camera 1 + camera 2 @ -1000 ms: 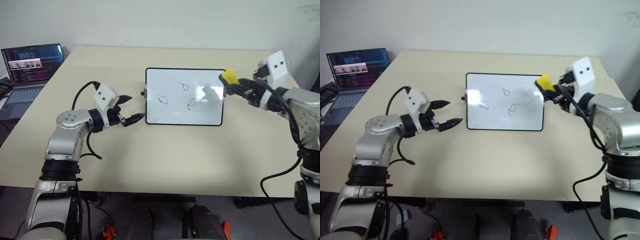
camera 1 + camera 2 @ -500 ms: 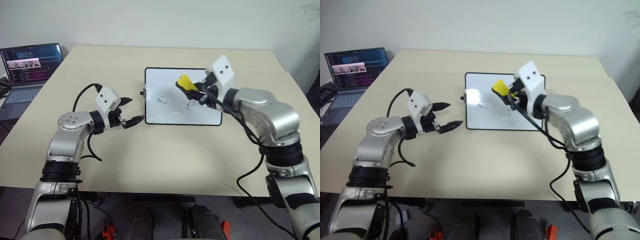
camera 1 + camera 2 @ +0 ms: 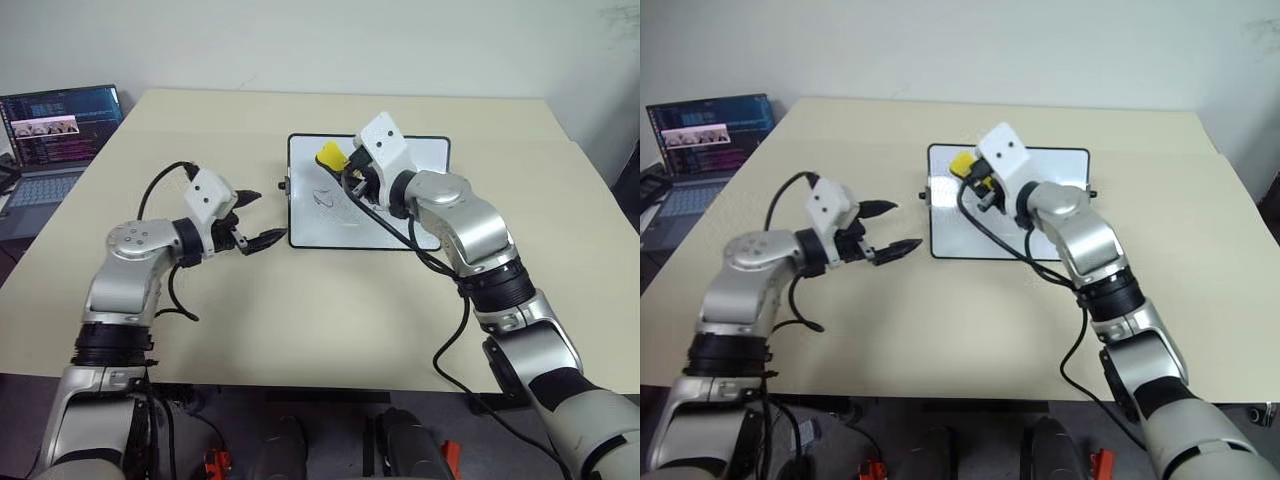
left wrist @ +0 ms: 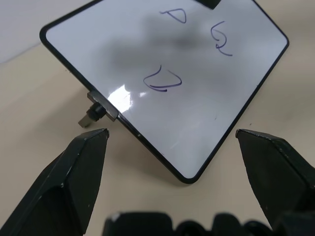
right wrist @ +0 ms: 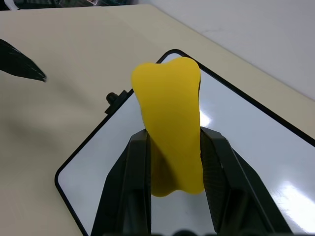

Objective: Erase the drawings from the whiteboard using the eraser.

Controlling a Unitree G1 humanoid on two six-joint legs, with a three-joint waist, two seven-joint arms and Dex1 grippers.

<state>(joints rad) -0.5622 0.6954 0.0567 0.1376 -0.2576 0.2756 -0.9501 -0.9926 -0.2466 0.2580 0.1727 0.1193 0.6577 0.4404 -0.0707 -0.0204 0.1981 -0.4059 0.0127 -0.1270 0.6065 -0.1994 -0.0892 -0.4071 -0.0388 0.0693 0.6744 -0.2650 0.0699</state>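
A pale beige table (image 3: 300, 320) is seen against a plain light wall, its near part bare. Two robot arms are stretched out over it.

Nearest on the left side, the left hand (image 3: 256, 220) is held just short of the whiteboard's left short edge, apart from it. Its two black fingers (image 4: 81, 172) are spread wide and nothing is grasped between them; in the left wrist view the board's near corner and one small black knob (image 4: 91, 115) are framed between the fingertips.

One whiteboard (image 3: 425, 155) lies flat at the middle of the table, white and glossy with a thin black frame and rounded corners. Three dark marker drawings are counted on it in the left wrist view: a curved, triangle-like scribble (image 4: 162, 81) nearest the knob, a small triangle (image 4: 174, 14) beyond it, and a curly squiggle (image 4: 220, 39) to the side. In the head views only the scribble (image 3: 322, 196) on the board's left half is left uncovered by the right arm.

The right hand (image 3: 340, 170) is reached across the board from the right side, over its far left part. Its two fingers (image 5: 133, 187) are clenched on one eraser (image 5: 170, 128), a bright yellow block which sticks out past the fingertips. Whether the eraser is touching the board cannot be told.

Farthest off, one open laptop (image 3: 55, 135) with a lit screen stands to the left, well apart from the board.
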